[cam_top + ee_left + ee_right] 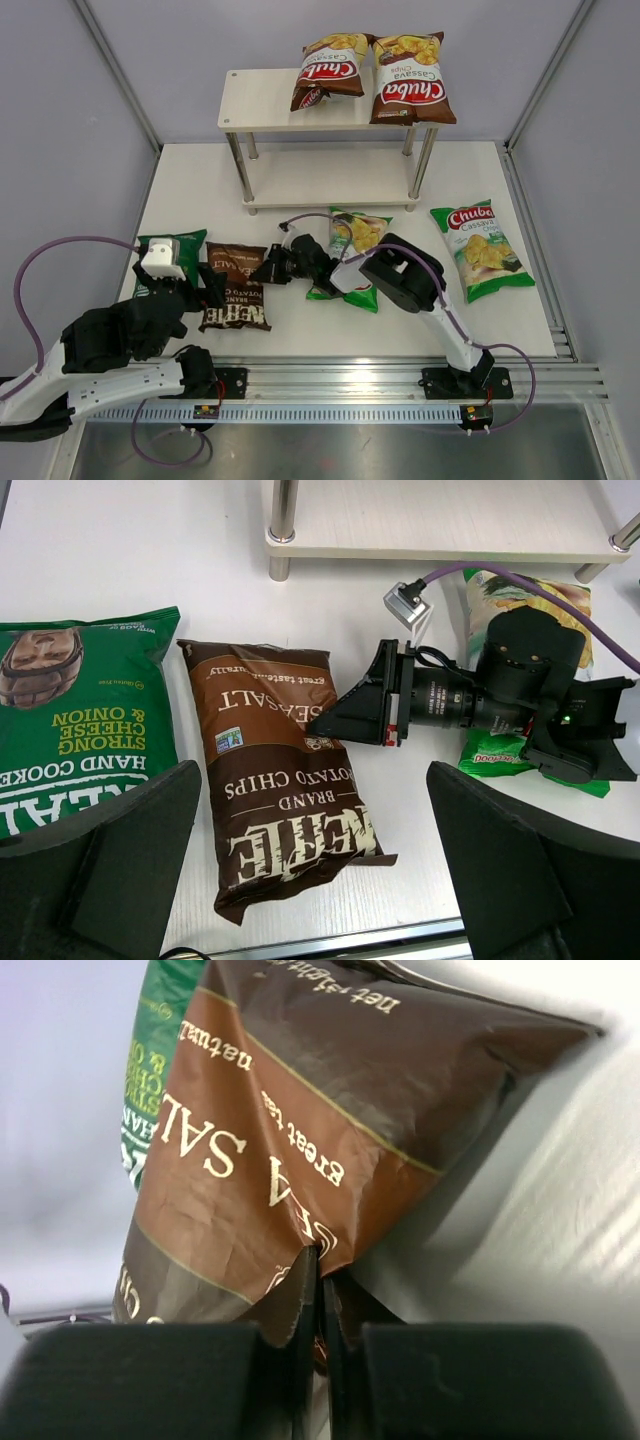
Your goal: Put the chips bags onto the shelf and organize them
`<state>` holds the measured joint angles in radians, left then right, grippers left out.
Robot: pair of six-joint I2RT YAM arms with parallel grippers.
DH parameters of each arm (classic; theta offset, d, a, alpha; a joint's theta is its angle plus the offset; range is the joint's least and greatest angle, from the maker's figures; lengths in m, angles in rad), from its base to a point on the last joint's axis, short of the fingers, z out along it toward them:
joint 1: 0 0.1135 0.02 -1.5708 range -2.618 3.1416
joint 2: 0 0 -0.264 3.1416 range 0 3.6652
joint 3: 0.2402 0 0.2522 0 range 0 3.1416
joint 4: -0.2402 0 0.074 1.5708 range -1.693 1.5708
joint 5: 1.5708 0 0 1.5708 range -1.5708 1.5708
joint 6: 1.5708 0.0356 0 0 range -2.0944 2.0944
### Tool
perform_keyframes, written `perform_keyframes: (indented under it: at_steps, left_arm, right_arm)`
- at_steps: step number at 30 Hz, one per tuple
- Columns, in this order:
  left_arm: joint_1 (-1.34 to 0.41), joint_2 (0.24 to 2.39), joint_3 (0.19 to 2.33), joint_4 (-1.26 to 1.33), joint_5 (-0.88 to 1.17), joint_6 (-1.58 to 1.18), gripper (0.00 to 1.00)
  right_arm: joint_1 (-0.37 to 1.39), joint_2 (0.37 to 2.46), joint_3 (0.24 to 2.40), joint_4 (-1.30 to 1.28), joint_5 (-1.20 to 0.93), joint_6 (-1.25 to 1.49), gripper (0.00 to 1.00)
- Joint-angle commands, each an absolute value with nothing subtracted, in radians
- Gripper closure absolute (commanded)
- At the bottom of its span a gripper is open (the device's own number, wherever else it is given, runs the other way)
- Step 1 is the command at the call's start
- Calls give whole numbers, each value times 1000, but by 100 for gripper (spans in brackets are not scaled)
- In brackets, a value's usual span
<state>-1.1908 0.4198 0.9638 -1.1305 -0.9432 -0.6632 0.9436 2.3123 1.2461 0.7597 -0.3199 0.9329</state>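
Observation:
The dark brown Kettle bag (pixel 235 285) (pixel 270 800) (pixel 300 1110) lies flat on the table. My right gripper (pixel 264 268) (pixel 322 720) (pixel 322 1290) is shut on its right edge, pinching the foil. Above the bag's lower end my left gripper (pixel 186 288) (pixel 312 780) hangs open, holding nothing. The dark green REAL bag (pixel 172 250) (pixel 80 710) (pixel 150 1070) lies just left of the Kettle bag. Two brown Chuba bags (pixel 330 68) (pixel 408 80) sit on the shelf's top board (pixel 258 100). One green Chuba bag (pixel 485 250) lies at the right; another (pixel 358 238) (pixel 520 750) is partly under my right arm.
The shelf's lower board (pixel 330 185) (pixel 440 525) is bare, with thin metal legs (pixel 240 170) at its corners. A metal rail (pixel 400 385) runs along the table's near edge. Grey walls enclose the table on three sides.

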Motion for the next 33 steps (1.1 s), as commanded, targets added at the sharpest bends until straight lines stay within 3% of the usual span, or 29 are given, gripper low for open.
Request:
perform_keyframes:
  at_steps: [1, 4, 16, 24, 33]
  left_arm:
    - [-1187, 416, 960, -1111, -965, -667, 1]
    - [-1186, 416, 962, -1108, -957, -666, 1]
    - [-1186, 315, 954, -1105, -887, -836, 1]
    - [-1187, 100, 758, -912, -772, -1006, 1]
    - [-1187, -25, 542, -643, -700, -1423, 1]
  right_arm:
    - [946, 2221, 1169, 842, -327, 922, 94]
    - [948, 2123, 1094, 864, -263, 902, 100]
    - [948, 1724, 878, 818, -19, 830, 100]
    - [948, 1487, 805, 749, 115, 726, 100]
    - [948, 1313, 669, 929, 264, 677, 100]
